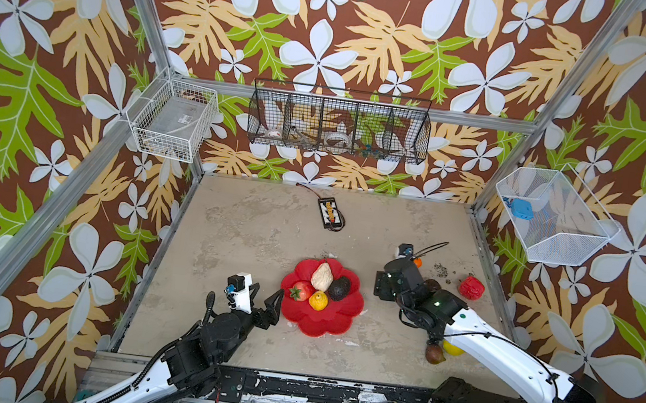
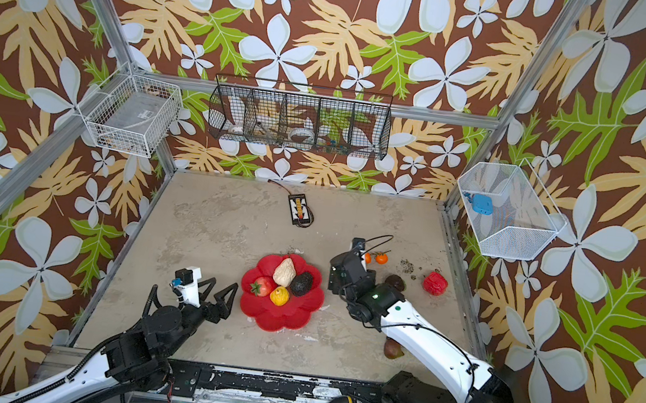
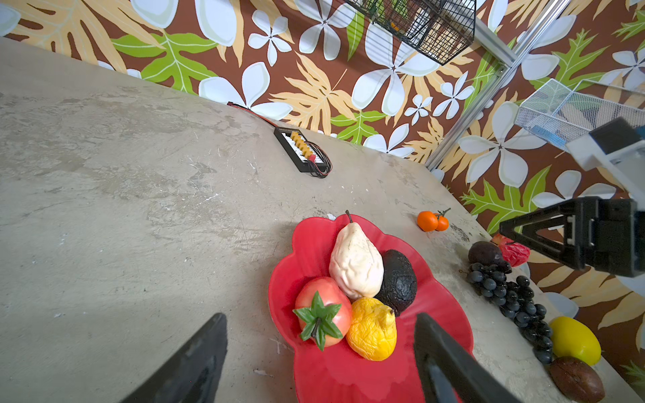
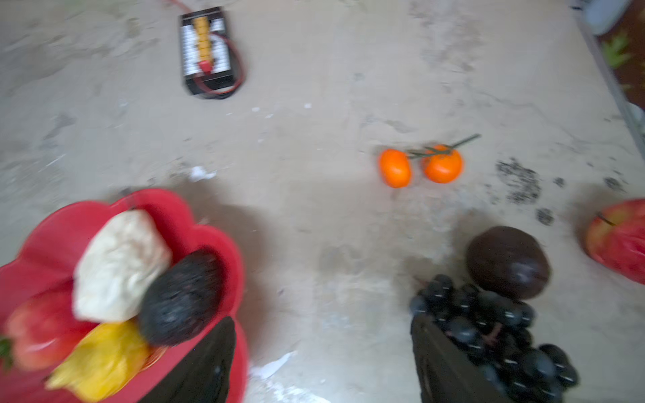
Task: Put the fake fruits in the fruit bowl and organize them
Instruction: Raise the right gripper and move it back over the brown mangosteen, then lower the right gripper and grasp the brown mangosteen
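Four fruits are already laid in the fruit bowl (image 1: 336, 321), which is set at the lower middle of the table in both top views. They are a beige pear-shaped piece (image 1: 322, 275), a dark avocado (image 1: 339, 288), a red fruit with a green calyx (image 1: 300, 291) and a crumpled yellow fruit (image 1: 318, 300).

Left on the table to the right of the bowl are the two small oranges (image 3: 427, 221), a red apple (image 1: 471, 287), a dark round fruit (image 4: 508, 261), the grape bunch (image 3: 513, 300), a smooth lemon (image 3: 574, 340) and a brown fruit (image 3: 576, 380). The task is judged not quite half done.

The pear-shaped piece is laid with its long axis running up the frame, its stem pointed to the upper edge. In the left wrist view the grape bunch is stretched from upper left to lower right.

The left gripper (image 1: 266, 294) is held spread and empty just left of the bowl. The right gripper (image 4: 328, 366) is spread too, with nothing between its fingers. It is placed between the bowl and the grapes.
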Controlling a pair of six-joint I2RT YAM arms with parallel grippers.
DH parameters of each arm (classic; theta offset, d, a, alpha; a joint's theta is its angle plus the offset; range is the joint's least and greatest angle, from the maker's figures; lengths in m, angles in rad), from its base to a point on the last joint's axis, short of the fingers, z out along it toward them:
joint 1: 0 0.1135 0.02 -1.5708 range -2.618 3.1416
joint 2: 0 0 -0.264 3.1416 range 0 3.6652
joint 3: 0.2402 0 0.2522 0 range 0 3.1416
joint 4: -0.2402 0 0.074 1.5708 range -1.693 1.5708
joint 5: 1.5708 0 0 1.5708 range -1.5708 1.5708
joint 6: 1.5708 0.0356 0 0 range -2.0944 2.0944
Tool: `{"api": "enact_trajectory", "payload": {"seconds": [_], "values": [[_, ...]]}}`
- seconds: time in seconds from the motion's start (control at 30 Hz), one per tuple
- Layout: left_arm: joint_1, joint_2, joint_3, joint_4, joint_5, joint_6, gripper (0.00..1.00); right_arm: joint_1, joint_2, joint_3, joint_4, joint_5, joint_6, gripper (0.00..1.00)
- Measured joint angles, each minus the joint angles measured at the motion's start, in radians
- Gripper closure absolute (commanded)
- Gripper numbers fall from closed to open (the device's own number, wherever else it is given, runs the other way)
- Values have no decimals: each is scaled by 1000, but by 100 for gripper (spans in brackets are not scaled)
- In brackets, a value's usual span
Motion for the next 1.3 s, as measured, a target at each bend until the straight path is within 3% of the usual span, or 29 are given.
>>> {"api": "enact_trajectory", "payload": {"seconds": [0.3, 0.47, 0.83, 1.3], "values": [[0, 1, 0, 0, 3, 0, 16, -374, -17, -68, 52, -98, -13, 23], [0, 4, 0, 0, 3, 0, 16, -483, 60, -79, 95, -157, -39, 24], [0, 4, 0, 0, 4, 0, 16, -542, 237, -53, 152, -211, -69, 20], [0, 1, 0, 0, 8, 0, 16, -542, 337, -60, 184, -214, -82, 20]]}}
